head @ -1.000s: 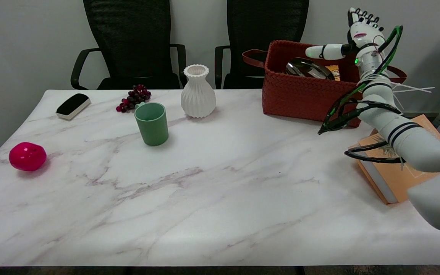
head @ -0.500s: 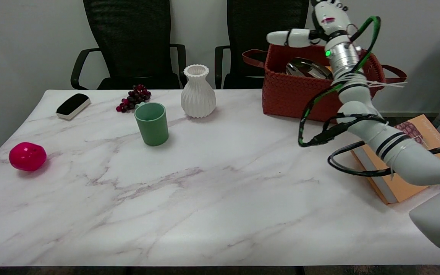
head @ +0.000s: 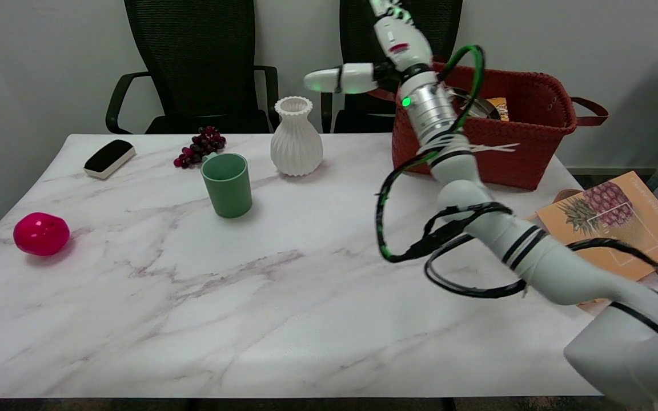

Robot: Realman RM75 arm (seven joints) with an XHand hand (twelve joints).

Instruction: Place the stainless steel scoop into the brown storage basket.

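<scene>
The robot's white right arm reaches up from the near right, across the white marble counter. Green and black cables loop around it. The robot hand is high in the air, at the top edge of the picture, just left of the brown woven storage basket. It holds nothing. The thumb sticks out flat to the left, away from the rest. The tips of the other fingers are cut off by the top edge, so I cannot tell how they lie.

The shiny stainless steel scoop is inside the basket. Only a bit of it shows behind the arm. A small yellow thing lies next to it in the basket. The basket sits at the far right of the counter and has a brown strap handle on its right side.

An orange book with a pineapple picture lies at the right edge of the counter, near the basket.

A white ribbed vase stands at the far middle. A green cup stands just in front of it, a little to the left. A bunch of dark purple grapes lies beside the cup, on its far side. A black and white eraser block lies at the far left. A pink round ball sits at the left edge.

Two black chairs stand behind the counter.
</scene>
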